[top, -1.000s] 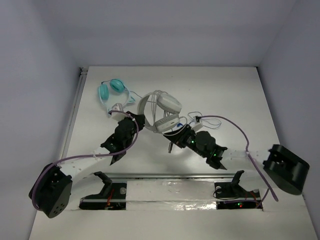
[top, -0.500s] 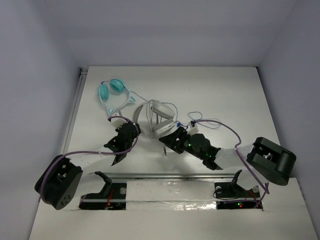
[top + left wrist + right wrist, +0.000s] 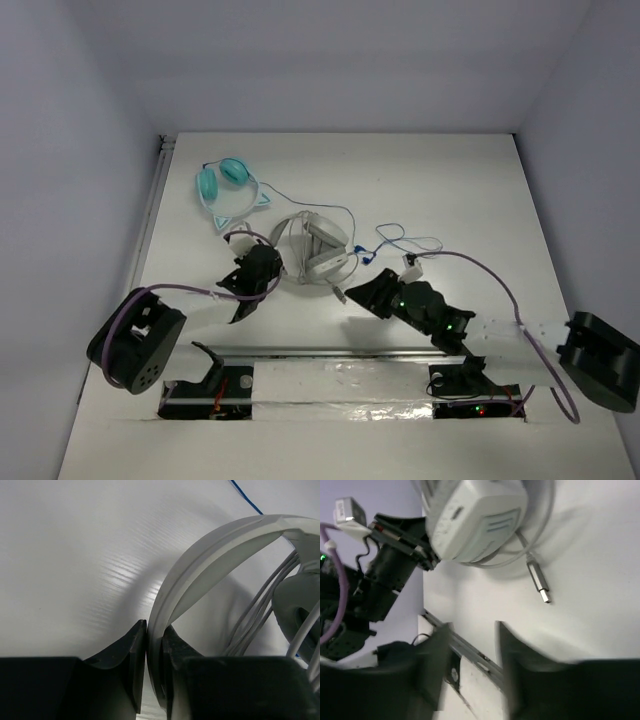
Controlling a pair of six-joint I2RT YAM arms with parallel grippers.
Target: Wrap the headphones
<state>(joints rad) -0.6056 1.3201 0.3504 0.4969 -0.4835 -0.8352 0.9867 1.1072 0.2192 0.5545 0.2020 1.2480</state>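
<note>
The white-and-grey headphones (image 3: pixel 318 250) lie on the table with their thin white cable looped around the cups. My left gripper (image 3: pixel 270 264) is shut on the headband; the left wrist view shows the headband (image 3: pixel 210 555) pinched between its jaws (image 3: pixel 155 645), with cable loops (image 3: pixel 260 610) beside it. My right gripper (image 3: pixel 358 298) is open and empty, just to the near right of the headphones. In the right wrist view its gripper (image 3: pixel 472 640) hangs over bare table, with a cup (image 3: pixel 475 520) and the cable's silver plug (image 3: pixel 538 582) lying loose beyond it.
Teal cat-ear headphones (image 3: pixel 228 185) lie at the back left, their thin blue cable (image 3: pixel 385 240) running right behind the white ones. A metal rail (image 3: pixel 330 352) runs along the near edge. My left arm's wrist (image 3: pixel 390 575) shows in the right wrist view.
The headphones have come down and toward the near edge, now flat on the table. My right gripper has drawn back from them to the near right. The left gripper keeps hold of the headband.
</note>
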